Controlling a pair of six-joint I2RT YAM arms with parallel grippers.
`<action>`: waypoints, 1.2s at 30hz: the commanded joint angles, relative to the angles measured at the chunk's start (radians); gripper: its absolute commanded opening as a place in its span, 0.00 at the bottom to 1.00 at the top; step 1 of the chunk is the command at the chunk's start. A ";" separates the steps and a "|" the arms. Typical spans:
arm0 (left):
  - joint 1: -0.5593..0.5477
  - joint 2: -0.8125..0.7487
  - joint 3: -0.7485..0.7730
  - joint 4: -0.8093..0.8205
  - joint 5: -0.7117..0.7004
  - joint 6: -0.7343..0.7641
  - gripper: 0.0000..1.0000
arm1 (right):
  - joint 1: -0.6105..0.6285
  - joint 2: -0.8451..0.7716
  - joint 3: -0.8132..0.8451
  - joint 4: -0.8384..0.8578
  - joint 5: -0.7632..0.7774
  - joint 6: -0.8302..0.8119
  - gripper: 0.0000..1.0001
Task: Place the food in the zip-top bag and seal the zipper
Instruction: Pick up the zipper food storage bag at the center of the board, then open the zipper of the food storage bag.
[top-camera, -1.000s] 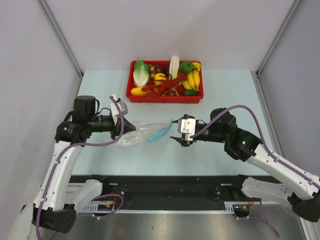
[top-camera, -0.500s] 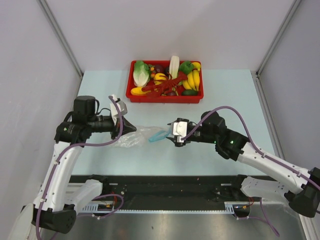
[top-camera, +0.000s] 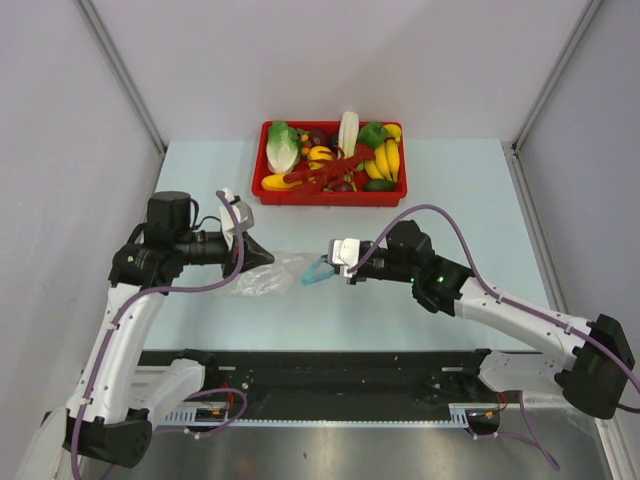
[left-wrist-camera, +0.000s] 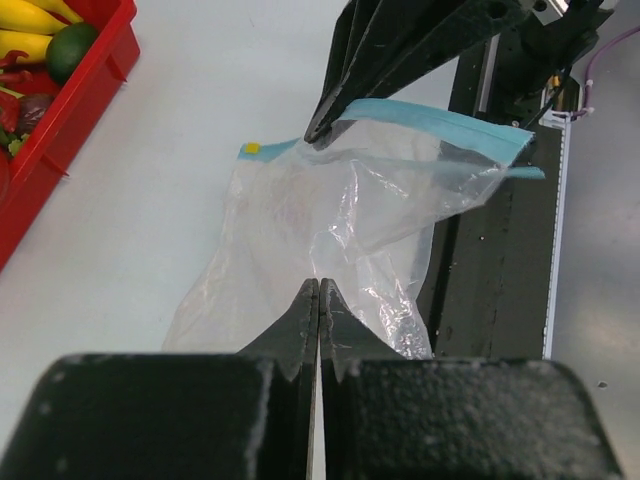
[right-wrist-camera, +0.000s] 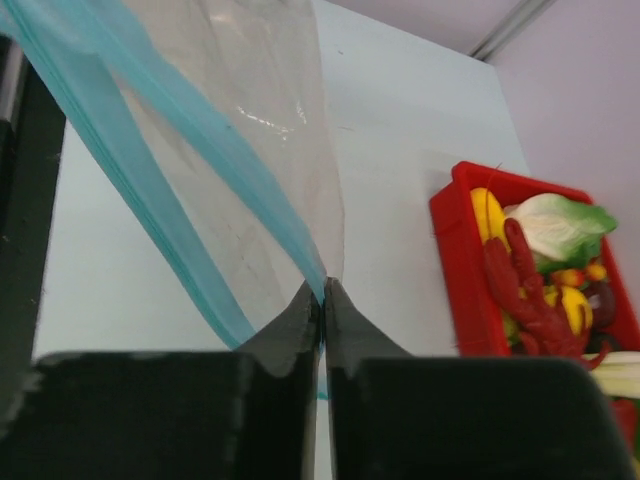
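We hold the bag (left-wrist-camera: 330, 200) stretched between both claws. Our left claw (left-wrist-camera: 318, 292) is clenched on its bottom end, and our right claw (right-wrist-camera: 322, 292) is pinched on the mouth at the zipper (right-wrist-camera: 150, 140). The bag looks empty. All the food (top-camera: 385, 158) lies in the tray (top-camera: 330, 197), well apart. We judge nothing is loaded yet; filling and sealing remain.

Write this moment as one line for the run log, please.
left gripper: shut on zip-top bag | right gripper: shut on zipper | bag: empty | food: in red tray
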 joint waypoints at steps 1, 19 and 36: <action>-0.009 -0.016 -0.009 0.092 0.014 -0.097 0.00 | -0.021 -0.010 0.011 0.085 0.050 0.082 0.00; -0.145 0.062 0.025 0.631 -0.408 -0.566 1.00 | -0.564 -0.476 0.197 -0.861 0.189 1.016 0.00; -0.465 0.267 0.092 0.617 -0.382 -0.515 1.00 | -0.889 -0.420 0.352 -1.022 -0.030 1.387 0.00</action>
